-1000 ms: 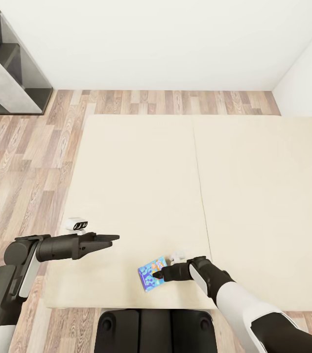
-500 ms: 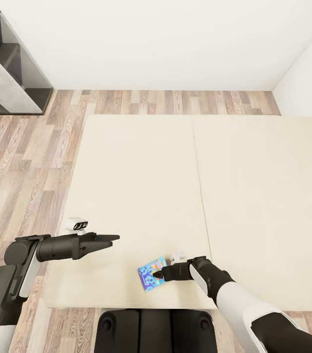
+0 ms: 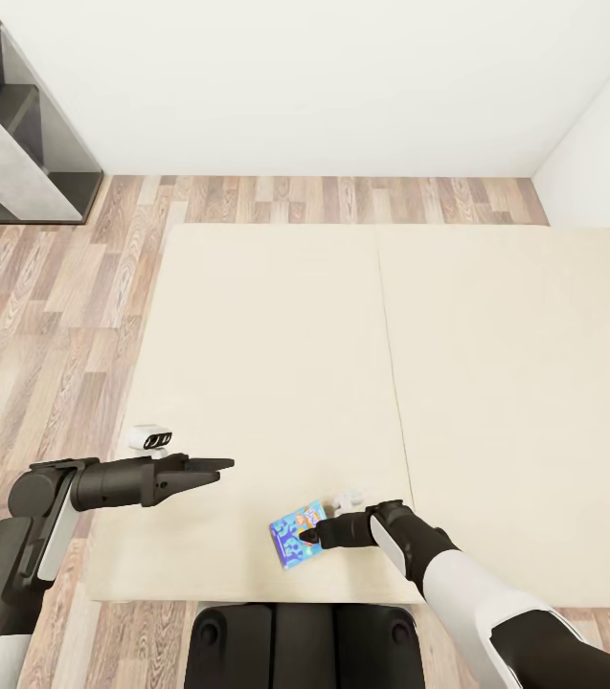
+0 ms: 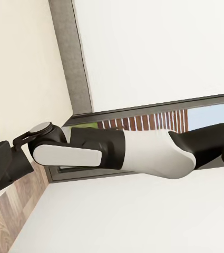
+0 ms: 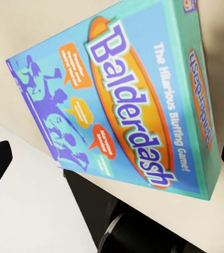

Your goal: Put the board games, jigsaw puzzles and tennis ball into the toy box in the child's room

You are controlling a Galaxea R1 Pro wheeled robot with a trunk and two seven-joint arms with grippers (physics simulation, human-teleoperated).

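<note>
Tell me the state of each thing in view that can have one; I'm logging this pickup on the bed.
board game: flat on the bed, cover up, box shut, at the near edge.
bed: bare cream top apart from the game.
right gripper: at the game's edge; grip cannot be told.
left gripper: above the bed, holding nothing, fingers wide apart.
shelf unit: open-fronted, standing by the wall.

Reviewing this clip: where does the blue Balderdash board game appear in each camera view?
Head view: the board game lies near the bed's front edge, at the right end effector.
Left wrist view: not in it; the right arm crosses the picture.
Right wrist view: its cover spans the picture.
Shared landmark: the cream bed top.
</note>
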